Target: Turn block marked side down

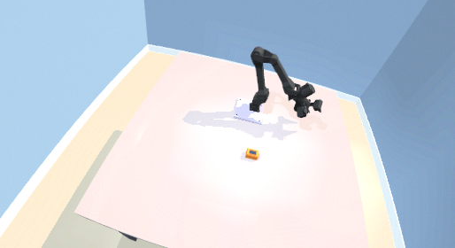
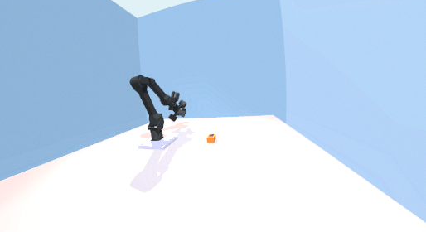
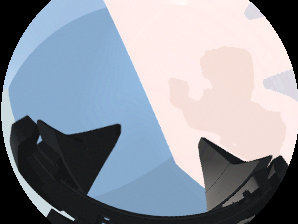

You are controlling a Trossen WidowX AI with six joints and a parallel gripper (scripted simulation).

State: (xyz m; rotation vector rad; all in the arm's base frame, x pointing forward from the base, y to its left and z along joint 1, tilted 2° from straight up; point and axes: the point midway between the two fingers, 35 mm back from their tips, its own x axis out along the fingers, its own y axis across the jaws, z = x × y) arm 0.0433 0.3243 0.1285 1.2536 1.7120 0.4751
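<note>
An orange block (image 1: 251, 157) (image 2: 211, 140) rests flat on the pale table (image 1: 186, 186) (image 2: 265, 186). A dark mark (image 1: 252, 152) (image 2: 211, 135) shows on its upper face. My gripper (image 1: 311, 110) (image 2: 178, 111) (image 3: 161, 135) is open, with nothing between its fingers. It hangs above the table, away from the block; in the top view it is up and to the right of the block, in the exterior view up and to the left. The block is not in the wrist view.
The arm stands on a white base plate (image 1: 241, 112) (image 2: 148, 147) on the table. Blue walls (image 1: 248, 18) (image 2: 207, 54) (image 3: 75, 70) rise beyond the table. The wrist view shows a table edge and the arm's shadow (image 3: 227, 75) on the table.
</note>
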